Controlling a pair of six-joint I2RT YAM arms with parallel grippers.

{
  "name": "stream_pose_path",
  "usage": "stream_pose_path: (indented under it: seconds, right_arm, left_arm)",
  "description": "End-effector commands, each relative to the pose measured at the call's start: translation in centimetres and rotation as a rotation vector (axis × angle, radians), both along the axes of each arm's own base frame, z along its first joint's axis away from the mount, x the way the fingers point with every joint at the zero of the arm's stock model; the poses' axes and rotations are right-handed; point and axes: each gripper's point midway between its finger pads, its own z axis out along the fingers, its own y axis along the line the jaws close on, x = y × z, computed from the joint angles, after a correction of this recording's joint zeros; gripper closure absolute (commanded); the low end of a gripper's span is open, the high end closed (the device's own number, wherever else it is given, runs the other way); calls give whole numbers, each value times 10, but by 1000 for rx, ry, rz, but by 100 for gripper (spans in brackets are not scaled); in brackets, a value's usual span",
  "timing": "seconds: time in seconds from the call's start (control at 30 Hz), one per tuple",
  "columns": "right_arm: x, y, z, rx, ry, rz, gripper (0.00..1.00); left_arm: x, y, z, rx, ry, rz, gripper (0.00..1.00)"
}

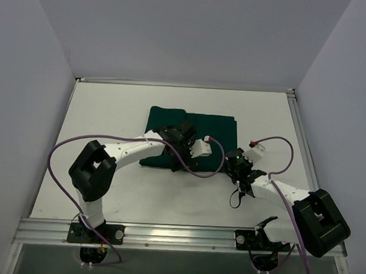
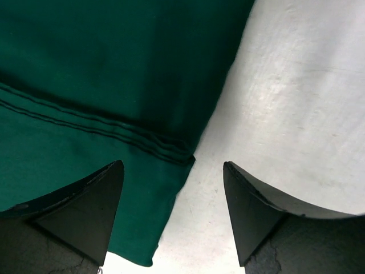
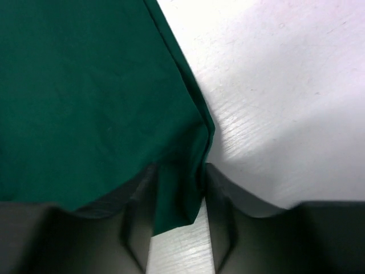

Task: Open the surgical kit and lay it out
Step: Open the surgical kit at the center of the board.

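Desk: white and matt (image 1: 108, 138), faintly scratched and streaked in the wrist views; a ribbed aluminium rail (image 1: 177, 236) runs along its near edge.
Room: plain pale grey walls (image 1: 176, 37) close the desk in on three sides.
Cloth: dark green (image 1: 221, 130), woven and smooth, folded into a flat rectangle at the middle of the desk, a little toward the far side.
Cloth edge: a double row of stitching (image 2: 85, 123) runs along a hem, and the layers end in a soft rounded corner on the bare desk.
Contents: the folds are shut, and whatever they cover is hidden.
Left arm: white with black joints (image 1: 132, 149), reaching over the near part of the cloth, a purple cable (image 1: 57, 166) looping beside it.
Left jaws: black, wedge-shaped, standing wide apart with nothing between them; one hangs over the cloth, the other over bare desk.
Right arm: white (image 1: 273, 189), angled in to the cloth's near right corner.
Right jaws: a narrow flap of that corner lies between them, close to both; whether they pinch it I cannot tell.
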Motion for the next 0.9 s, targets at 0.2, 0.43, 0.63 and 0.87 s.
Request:
stream_pose_path:
  seconds: [0.2,0.43,0.63,0.87]
  right_arm:
    - [2,-17,18,-39,-37,-56,59]
    - [6,-10,11,-40,-15,-14,58]
    - [12,-4,10,-51,-2,13,58]
    - [20,-2,24,-98,-1,39,57]
  left_arm:
    - [25,6,-20,98,-74,63,28]
    - [28,1,-9,51,-93,91,64]
    - [32,-1,2,10,-111,119,88]
    - [67,28,44,-242,-35,343,98]
